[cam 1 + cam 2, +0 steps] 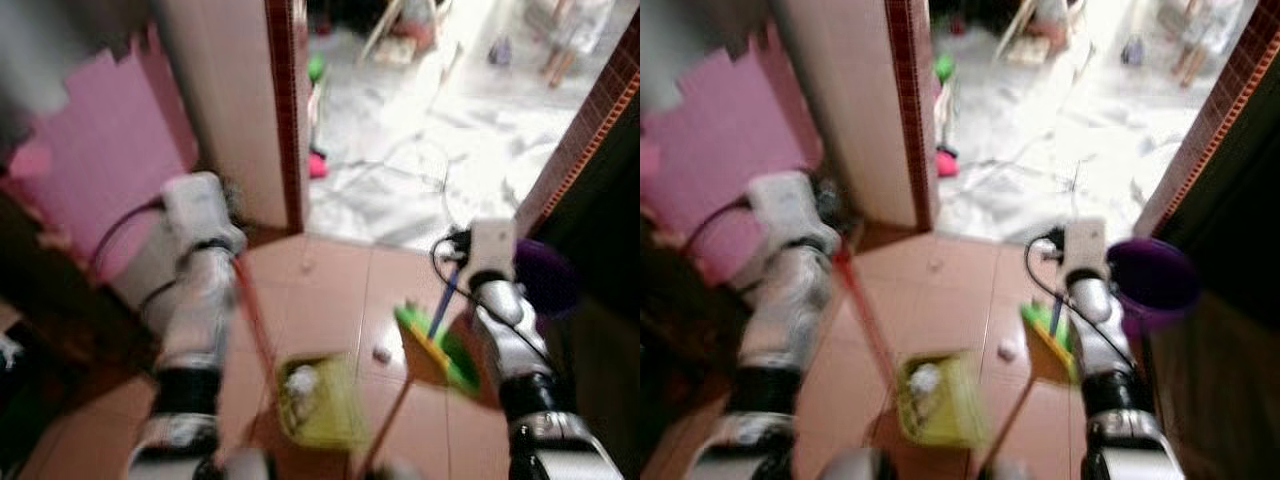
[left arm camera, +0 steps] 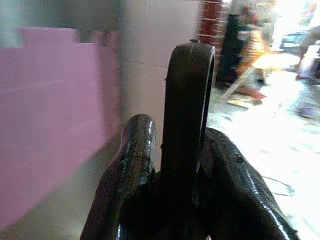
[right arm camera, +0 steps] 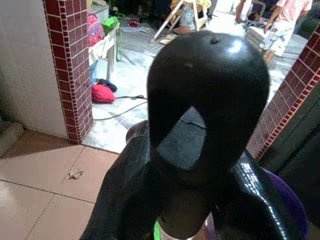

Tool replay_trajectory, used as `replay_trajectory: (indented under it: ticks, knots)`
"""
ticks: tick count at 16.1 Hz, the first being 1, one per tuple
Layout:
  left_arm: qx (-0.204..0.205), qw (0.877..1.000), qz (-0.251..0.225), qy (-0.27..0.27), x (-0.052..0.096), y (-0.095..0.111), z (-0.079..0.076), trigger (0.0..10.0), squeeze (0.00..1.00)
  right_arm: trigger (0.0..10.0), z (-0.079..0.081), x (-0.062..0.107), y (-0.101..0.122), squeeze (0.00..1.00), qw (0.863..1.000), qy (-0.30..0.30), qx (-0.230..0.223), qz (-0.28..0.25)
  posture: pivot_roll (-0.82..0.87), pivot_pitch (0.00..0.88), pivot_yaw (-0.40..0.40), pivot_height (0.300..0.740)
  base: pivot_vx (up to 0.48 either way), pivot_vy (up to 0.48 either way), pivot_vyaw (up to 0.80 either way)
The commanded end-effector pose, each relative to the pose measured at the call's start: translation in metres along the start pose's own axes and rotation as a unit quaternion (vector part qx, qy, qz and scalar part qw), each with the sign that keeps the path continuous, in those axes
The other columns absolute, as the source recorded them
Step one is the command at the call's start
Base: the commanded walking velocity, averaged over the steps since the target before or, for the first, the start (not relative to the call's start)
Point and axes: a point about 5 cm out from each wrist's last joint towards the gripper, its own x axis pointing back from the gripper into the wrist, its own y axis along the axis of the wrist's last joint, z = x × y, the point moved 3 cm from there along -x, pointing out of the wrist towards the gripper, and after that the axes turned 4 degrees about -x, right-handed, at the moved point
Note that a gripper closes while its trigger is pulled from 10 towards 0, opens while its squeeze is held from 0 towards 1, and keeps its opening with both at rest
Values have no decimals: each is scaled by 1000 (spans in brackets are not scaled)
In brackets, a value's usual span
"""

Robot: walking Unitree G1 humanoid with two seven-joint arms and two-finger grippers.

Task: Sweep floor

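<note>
A terracotta tiled floor (image 1: 330,290) is shown before a doorway, with both arms raised in the lower half of the frame. The left gripper (image 2: 185,165) is seen pressed together around a dark looped handle end (image 2: 189,100), judged to belong to the red-handled dustpan (image 1: 318,400), whose yellow-green pan lies at lower centre. The right gripper (image 3: 187,200) is likewise closed around the rounded black cap of the broom handle (image 3: 207,95); the broom head (image 1: 435,345), green and yellow, is seen at lower right, just beside the right arm. The dustpan is shown to hold a whitish crumpled scrap (image 1: 300,380). A purple bucket (image 1: 1152,278) stands at the right edge against the brick jamb; its contents cannot be made out. A small pale scrap (image 1: 381,353) lies on the tiles between pan and broom, and a leaf-like bit (image 3: 76,174) rests nearer the threshold. Spillage is judged the main risk: were the dustpan tilted or swung, the collected scrap could be thrown back out. The bucket could also be struck by the broom, given their closeness, and the blur suggests unsteady viewing during motion.
</note>
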Motion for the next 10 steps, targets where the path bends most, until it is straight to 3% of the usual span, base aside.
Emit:
replay_trajectory:
  ticks: [1,6,8,9,10]
  knots:
    - [22,999,-41,-14,-4,23,-6,10000,0,10000,-4,0,-9,0,999,-10,-11,29,-90,0,43,740,0,0,0]
    - [31,999,-21,-8,-6,15,2,10000,0,10000,-15,-4,-14,0,998,-18,25,57,-93,0,44,740,0,0,0]
    - [26,999,-23,-13,-5,16,2,10000,0,10000,-35,-7,-3,0,993,-43,108,33,-93,0,40,740,0,0,0]
    - [30,999,-20,-14,-5,15,1,10000,0,10000,-37,-9,3,0,985,-23,171,25,-91,0,39,740,0,0,0]
    - [29,999,-20,-16,-5,15,0,10000,0,10000,-36,-9,2,0,983,-5,180,30,-91,0,39,740,0,0,0]
